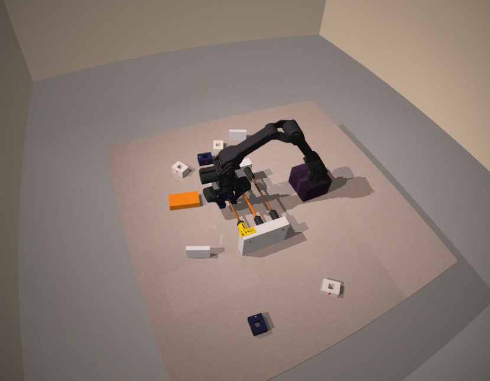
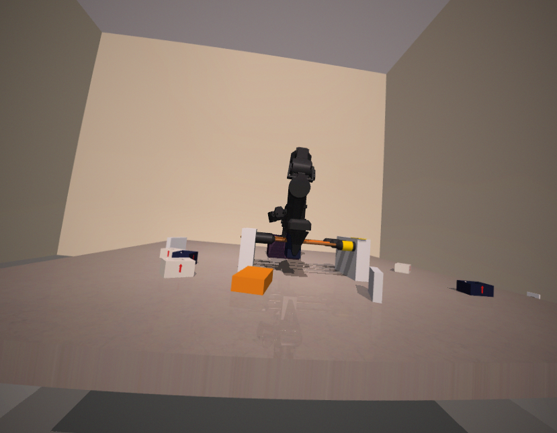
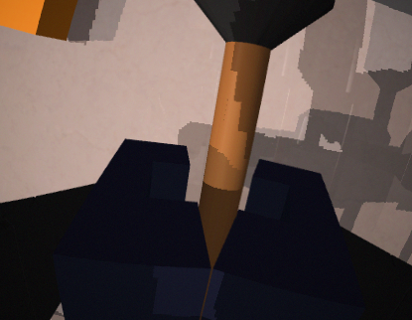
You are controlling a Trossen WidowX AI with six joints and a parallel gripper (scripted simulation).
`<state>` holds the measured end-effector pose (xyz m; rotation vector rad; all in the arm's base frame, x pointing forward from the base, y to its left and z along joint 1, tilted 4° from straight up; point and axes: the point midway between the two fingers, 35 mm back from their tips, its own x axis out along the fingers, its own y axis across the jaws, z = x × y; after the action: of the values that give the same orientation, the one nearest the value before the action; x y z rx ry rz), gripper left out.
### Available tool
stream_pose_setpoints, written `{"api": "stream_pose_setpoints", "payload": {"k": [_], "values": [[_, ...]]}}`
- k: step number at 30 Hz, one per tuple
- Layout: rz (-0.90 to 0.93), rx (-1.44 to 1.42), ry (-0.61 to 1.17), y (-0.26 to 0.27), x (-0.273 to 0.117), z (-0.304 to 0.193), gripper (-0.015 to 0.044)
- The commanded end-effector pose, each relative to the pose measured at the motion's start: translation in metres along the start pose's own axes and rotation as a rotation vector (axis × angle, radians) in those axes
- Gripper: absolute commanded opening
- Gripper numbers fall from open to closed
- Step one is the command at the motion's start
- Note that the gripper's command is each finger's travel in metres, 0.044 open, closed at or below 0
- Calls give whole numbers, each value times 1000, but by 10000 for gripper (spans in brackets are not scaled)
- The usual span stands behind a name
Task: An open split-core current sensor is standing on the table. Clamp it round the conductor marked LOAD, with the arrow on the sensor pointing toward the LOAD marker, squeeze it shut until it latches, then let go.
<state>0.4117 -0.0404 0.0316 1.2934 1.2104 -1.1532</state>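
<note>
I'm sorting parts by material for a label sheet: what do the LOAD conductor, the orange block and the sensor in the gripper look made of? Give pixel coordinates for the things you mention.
LOAD conductor (image 1: 233,211) (image 3: 235,112): probably copper, smooth, from its brown-orange colour and soft sheen.
Orange block (image 1: 184,201) (image 2: 249,280) (image 3: 17,3): perhaps painted wood or plastic; flat, even colour, no grain.
Sensor (image 3: 126,227): likely matte plastic, given its dark navy, sharp-edged faces.

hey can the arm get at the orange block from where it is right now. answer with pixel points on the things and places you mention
Probably not yet: the claw (image 1: 227,199) seems occupied with the navy sensor (image 1: 221,201) (image 3: 141,227); the orange block (image 1: 183,201) (image 2: 249,280) (image 3: 19,3) otherwise looks close and unobstructed.
</note>
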Motion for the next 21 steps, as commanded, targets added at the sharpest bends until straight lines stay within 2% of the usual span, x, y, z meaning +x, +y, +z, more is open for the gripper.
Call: {"api": "stream_pose_setpoints", "payload": {"k": [1,2,11,21], "values": [[-3,0,0,0,-1,0,420],[-16,0,0,1,-2,0,440],[-238,4,-4,2,-22,1,440],[-244,4,-4,-1,-10,1,440]]}}
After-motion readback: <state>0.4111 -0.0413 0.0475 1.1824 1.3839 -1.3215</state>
